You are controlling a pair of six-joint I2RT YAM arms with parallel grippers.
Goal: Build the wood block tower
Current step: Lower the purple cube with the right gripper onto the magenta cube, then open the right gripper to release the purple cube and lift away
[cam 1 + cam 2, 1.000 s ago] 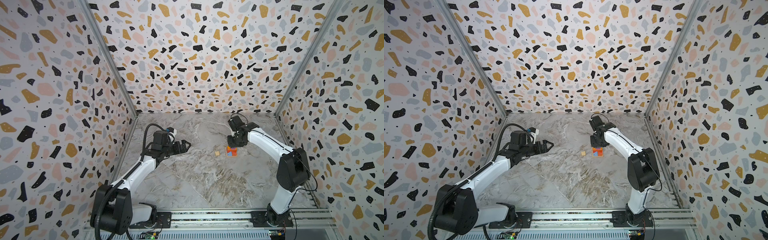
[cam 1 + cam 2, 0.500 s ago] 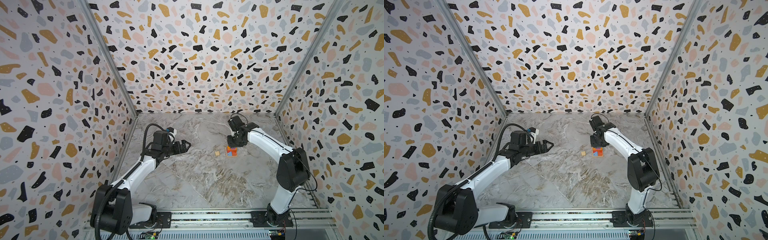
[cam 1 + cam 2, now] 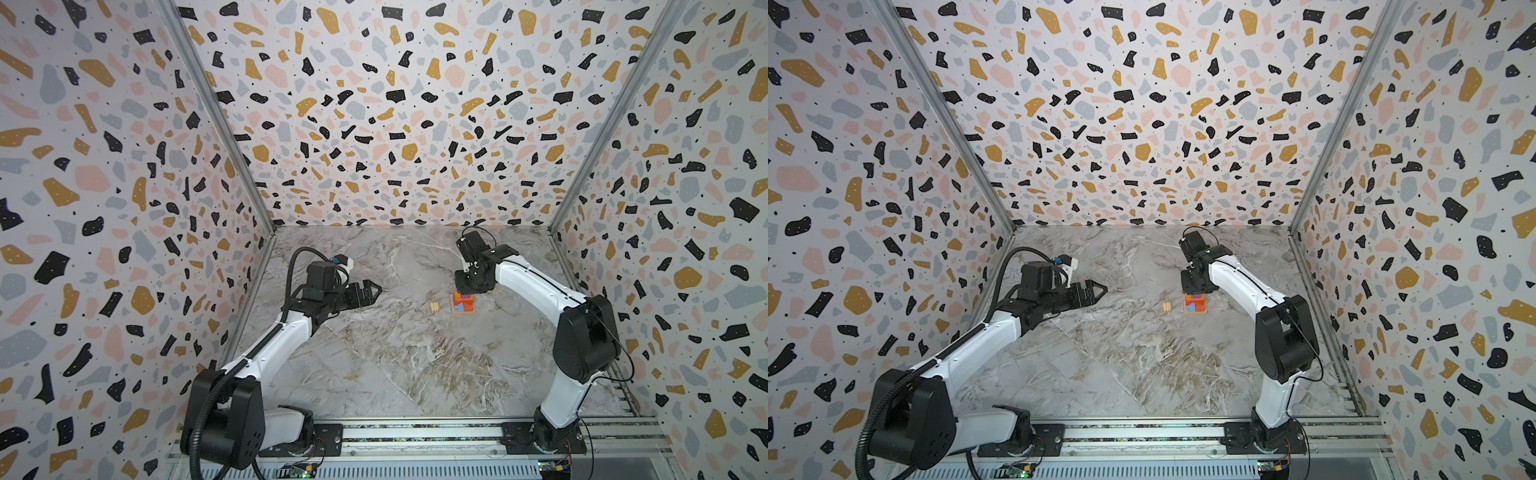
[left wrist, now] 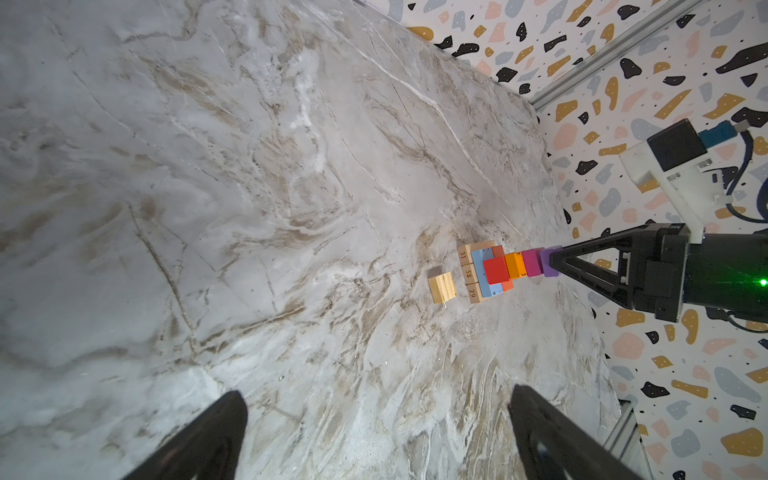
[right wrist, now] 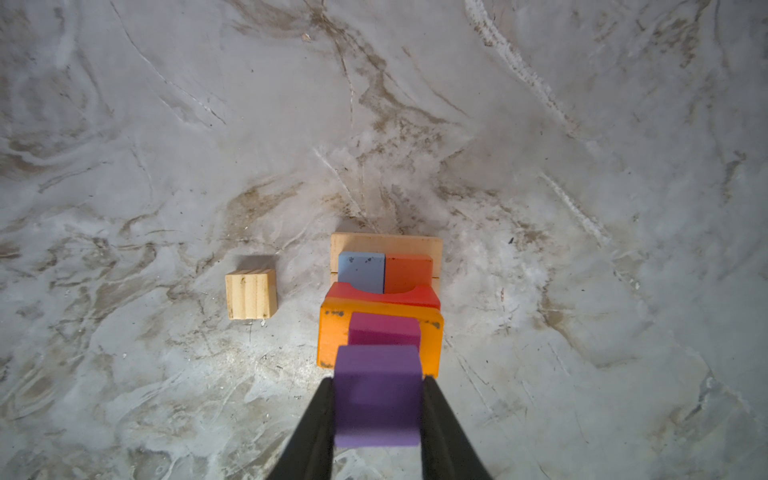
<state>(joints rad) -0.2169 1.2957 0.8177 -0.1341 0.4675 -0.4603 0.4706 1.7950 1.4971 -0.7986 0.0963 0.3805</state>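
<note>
Marbled grey tabletop (image 3: 395, 365) fills the floor of a cell enclosed by terrazzo-patterned walls (image 3: 395, 124). At far left, the left gripper (image 3: 374, 289) hangs above the table, well apart from the work. Its fingers (image 4: 216, 432) stand wide apart and hold nothing. Next to the right, a loose tan block (image 3: 434, 306) lies flat on the table, near the tower (image 3: 462, 302) but not touching it. The tower stands right of centre with its long axis vertical. Tan bars lie flat side by side at the base, and a light blue and an orange-red bar lie across them. A red arch piece, an orange block and a magenta cube follow upward. The right gripper (image 5: 378, 384) points straight down over the stack, its jaws clamped on the purple cube (image 5: 377, 411) at two opposite side faces. That cube sits at or on the magenta cube; contact cannot be confirmed. Judged from appearance, each block is light and rigid with smooth faces. Grip flat opposite sides, never corners. The unbonded stack is likely to topple under any sideways load.
</note>
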